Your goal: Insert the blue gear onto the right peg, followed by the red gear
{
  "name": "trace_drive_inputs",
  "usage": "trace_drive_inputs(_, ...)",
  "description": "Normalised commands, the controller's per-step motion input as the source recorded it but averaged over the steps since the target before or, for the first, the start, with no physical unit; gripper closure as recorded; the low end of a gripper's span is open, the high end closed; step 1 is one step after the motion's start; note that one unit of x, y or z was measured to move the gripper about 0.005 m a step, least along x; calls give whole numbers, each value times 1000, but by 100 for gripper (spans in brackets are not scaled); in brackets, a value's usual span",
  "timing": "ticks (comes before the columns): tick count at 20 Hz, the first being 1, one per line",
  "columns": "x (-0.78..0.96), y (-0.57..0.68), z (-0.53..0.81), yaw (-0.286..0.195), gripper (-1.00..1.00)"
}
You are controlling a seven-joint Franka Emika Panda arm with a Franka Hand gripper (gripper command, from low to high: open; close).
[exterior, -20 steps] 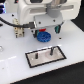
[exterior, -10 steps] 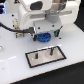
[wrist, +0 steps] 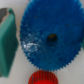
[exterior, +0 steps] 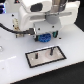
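Note:
The blue gear (exterior: 45,38) lies just behind the base plate (exterior: 30,58), directly under my gripper (exterior: 46,36). In the wrist view the blue gear (wrist: 50,34) fills most of the picture, centre hole showing, and the red gear (wrist: 42,78) sits right beside its rim. One of my fingers shows in the wrist view, and the exterior view is too blurred to tell whether they hold the gear. The right peg (exterior: 50,50) and the plate's other pin (exterior: 36,55) stand bare on the plate.
My green finger is close beside the blue gear. The arm's white body and cables (exterior: 22,25) fill the space behind the gripper. The white table (exterior: 15,72) extends in front of the plate.
The gripper has come down a little over the blue gear. The base plate and its pins have not moved.

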Motion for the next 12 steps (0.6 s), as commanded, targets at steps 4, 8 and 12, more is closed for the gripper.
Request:
trace_drive_inputs(4, -66, -12, 107, 0, 100)
trace_drive_inputs(8, 117, 15, 316, 0, 100)
trace_drive_inputs(12, 355, 15, 453, 0, 100)
